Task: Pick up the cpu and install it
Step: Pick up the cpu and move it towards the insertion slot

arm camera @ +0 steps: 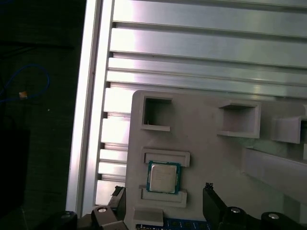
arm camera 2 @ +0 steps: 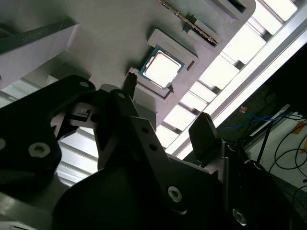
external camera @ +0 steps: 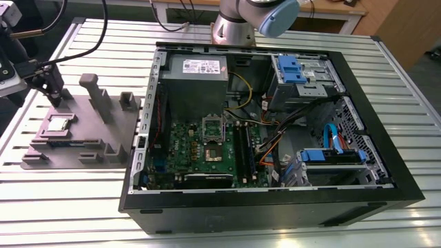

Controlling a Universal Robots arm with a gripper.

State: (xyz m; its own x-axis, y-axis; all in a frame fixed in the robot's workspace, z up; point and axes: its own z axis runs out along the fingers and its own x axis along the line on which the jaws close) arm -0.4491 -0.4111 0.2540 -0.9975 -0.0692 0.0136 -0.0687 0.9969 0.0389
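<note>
The cpu [external camera: 59, 124] is a small silver square chip lying flat in a recess of the grey fixture plate [external camera: 103, 150] at the exterior view's left, outside the computer case. My gripper [external camera: 57, 99] hangs just above the plate, a little behind the chip, and is open. In both wrist views the cpu [arm camera: 163, 177] [arm camera 2: 162, 68] lies between low grey ledges. The two dark fingertips [arm camera: 213, 201] stand wide apart near it with nothing between them. Inside the case the green motherboard [external camera: 206, 155] has its square socket [external camera: 212, 140] uncovered.
The open black computer case [external camera: 276, 206] fills the middle of the slatted aluminium table [external camera: 62, 206]. It holds a grey power supply [external camera: 200, 70], blue drive brackets [external camera: 296, 70] and loose cables [external camera: 276, 139]. Grey posts [external camera: 93, 90] rise from the fixture plate. The arm's base [external camera: 238, 26] stands behind the case.
</note>
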